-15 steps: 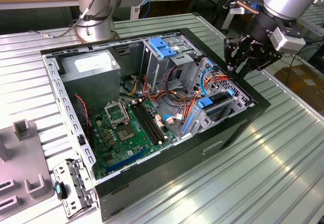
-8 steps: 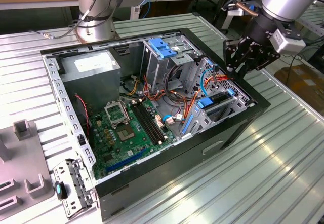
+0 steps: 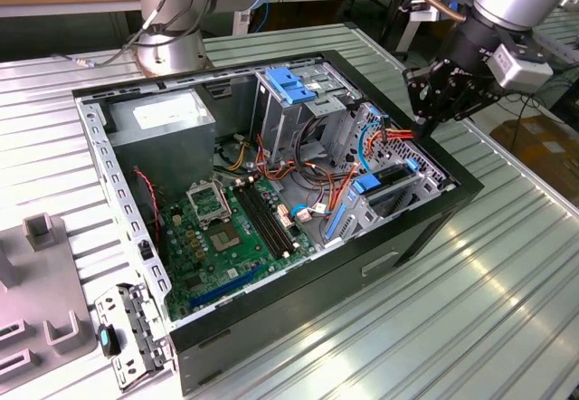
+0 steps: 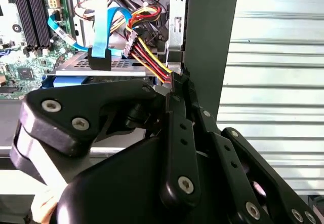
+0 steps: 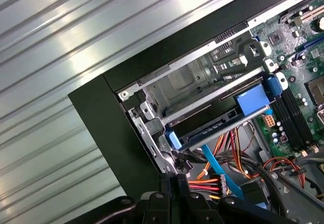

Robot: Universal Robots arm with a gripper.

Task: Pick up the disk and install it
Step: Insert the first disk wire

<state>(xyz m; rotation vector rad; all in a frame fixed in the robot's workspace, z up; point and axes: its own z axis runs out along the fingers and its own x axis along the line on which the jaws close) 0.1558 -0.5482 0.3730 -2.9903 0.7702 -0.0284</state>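
So the gripper [image 3: 423, 128] is hanging over the open PC case [image 3: 425, 237], out at about 2 o'clock from the motherboard [image 3: 222, 237] in the exterior view, right above the corner where the drive bays sit. Its fingers look closed on some wires; in both wrist views the black linkage [image 4: 177, 133] runs down to a narrow tip at the bundle of red, yellow and orange wires [image 5: 212, 181]. The disk [image 5: 217, 125] is already sitting in its bay near the case wall, a flat dark slab with bright blue rails, one blue tab [image 5: 251, 101] at the motherboard end and a smaller one [image 5: 172, 140] at the end nearer the gripper. In the exterior view you can spot the disk's blue tab [image 3: 366, 184] at roughly 8 o'clock from the gripper, low in the cage. A thin blue cable [image 4: 101, 26] loops over the metal tray close by. The tall cage with the light-blue latch [image 3: 289, 83] stands off at 9 o'clock from the gripper, well apart.
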